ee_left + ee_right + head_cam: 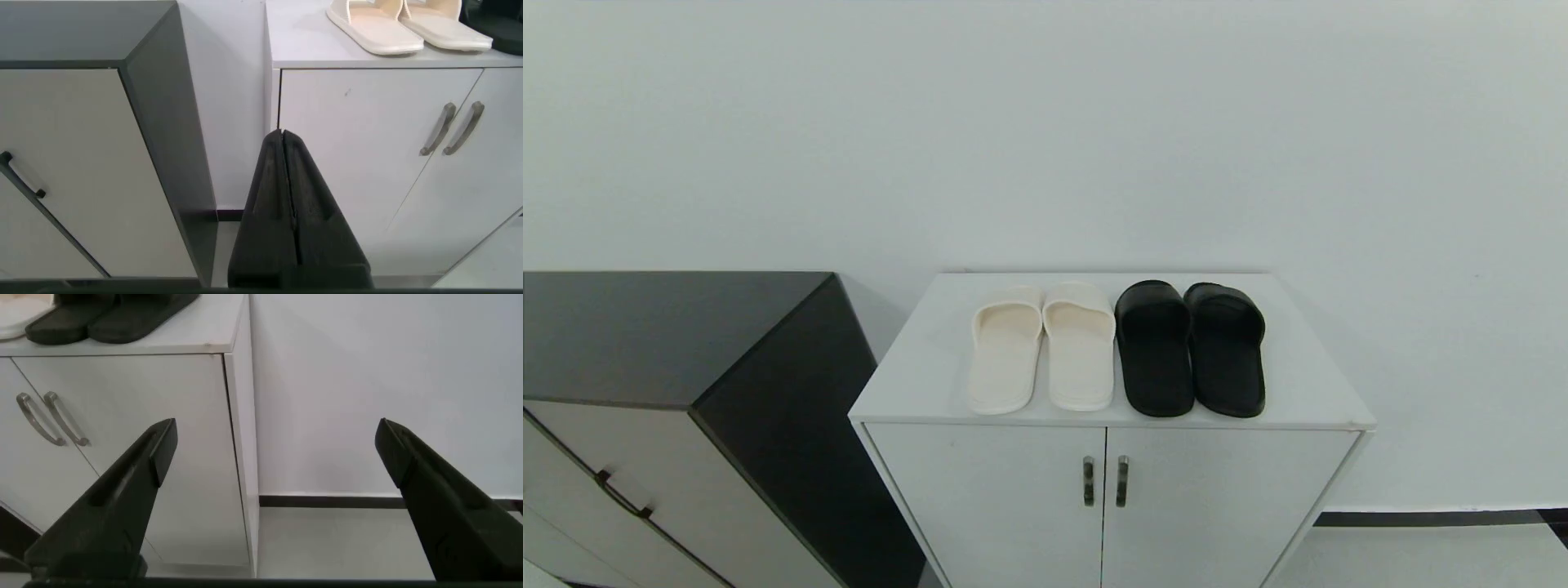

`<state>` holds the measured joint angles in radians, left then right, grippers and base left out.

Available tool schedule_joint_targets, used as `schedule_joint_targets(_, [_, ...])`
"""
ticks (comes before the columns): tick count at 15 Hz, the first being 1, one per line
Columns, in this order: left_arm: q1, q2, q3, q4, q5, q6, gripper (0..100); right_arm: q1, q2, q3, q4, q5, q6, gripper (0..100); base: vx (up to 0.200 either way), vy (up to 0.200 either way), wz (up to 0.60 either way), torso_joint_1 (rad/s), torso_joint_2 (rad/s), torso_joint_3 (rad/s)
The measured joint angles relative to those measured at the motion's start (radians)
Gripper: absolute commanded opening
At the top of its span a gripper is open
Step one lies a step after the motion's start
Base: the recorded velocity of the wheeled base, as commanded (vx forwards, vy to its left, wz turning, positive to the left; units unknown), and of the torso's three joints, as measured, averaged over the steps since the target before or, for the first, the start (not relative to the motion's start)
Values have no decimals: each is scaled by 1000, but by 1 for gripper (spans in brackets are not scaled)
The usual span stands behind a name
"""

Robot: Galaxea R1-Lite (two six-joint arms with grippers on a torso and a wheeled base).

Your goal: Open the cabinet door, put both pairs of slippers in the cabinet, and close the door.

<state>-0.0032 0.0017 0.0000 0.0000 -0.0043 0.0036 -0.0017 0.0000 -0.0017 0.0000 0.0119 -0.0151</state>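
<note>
Presently: door-opening step, unstarted. White two-door cabinet point(996, 506), shut; cream slide slippers point(1058, 359) and black slide slippers point(1172, 359) on top, by front edge. Left pincer point(282, 139) closed, right pincer point(276, 433) wide; next, likely grasping metal handle point(1122, 481).

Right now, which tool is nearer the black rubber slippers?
Right. The right tool hangs below the black slippers, off the right corner of the white cabinet; the left tool faces its left side, beyond the cream slippers.
</note>
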Motion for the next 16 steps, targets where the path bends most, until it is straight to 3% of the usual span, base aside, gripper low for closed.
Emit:
schedule_joint_targets(7, [0, 0, 0, 0, 0, -3, 0, 0, 2, -6, -9, -2, -36, 100, 0, 0, 0, 0, 0, 0])
schedule_joint_targets(9, [0, 0, 0, 0, 0, -4, 0, 6, 29, -94, -4, 6, 9, 100, 0, 0, 0, 0, 0, 0])
schedule_joint_targets(12, [0, 0, 0, 0, 0, -4, 0, 30, 191, -312, 35, 76, 29, 100, 0, 0, 0, 0, 0, 0])
schedule_joint_targets(16, [0, 0, 0, 0, 0, -4, 0, 107, 492, -338, -70, 154, 41, 100, 0, 0, 0, 0, 0, 0])
